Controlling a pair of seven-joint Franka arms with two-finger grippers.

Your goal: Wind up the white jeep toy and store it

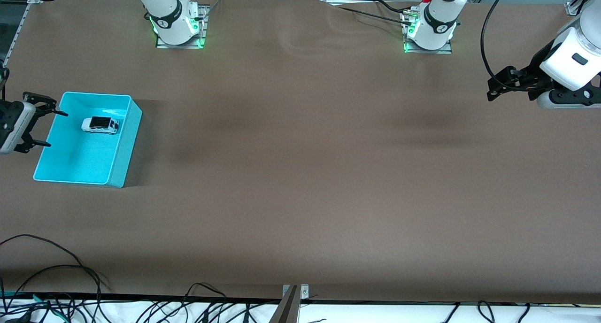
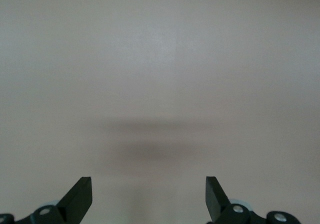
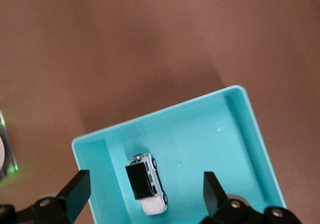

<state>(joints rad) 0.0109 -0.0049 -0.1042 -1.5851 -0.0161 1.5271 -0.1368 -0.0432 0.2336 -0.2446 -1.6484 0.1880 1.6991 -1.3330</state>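
The white jeep toy (image 1: 100,124) with its black roof panel stands on its wheels inside the turquoise bin (image 1: 126,142), in the part of the bin farther from the front camera. My right gripper (image 1: 56,129) hangs open over the bin's outer rim, at the right arm's end of the table, holding nothing. In the right wrist view the white jeep toy (image 3: 146,183) sits on the bin floor (image 3: 210,144), below the gap of the right gripper (image 3: 146,184) and untouched by its fingers. My left gripper (image 1: 490,89) waits open over bare table at the left arm's end, and the left gripper (image 2: 149,191) is empty.
The brown table (image 1: 300,173) stretches between the two arms. Both arm bases (image 1: 178,22) stand along its edge farthest from the front camera. Loose black cables (image 1: 56,276) lie along the edge nearest that camera.
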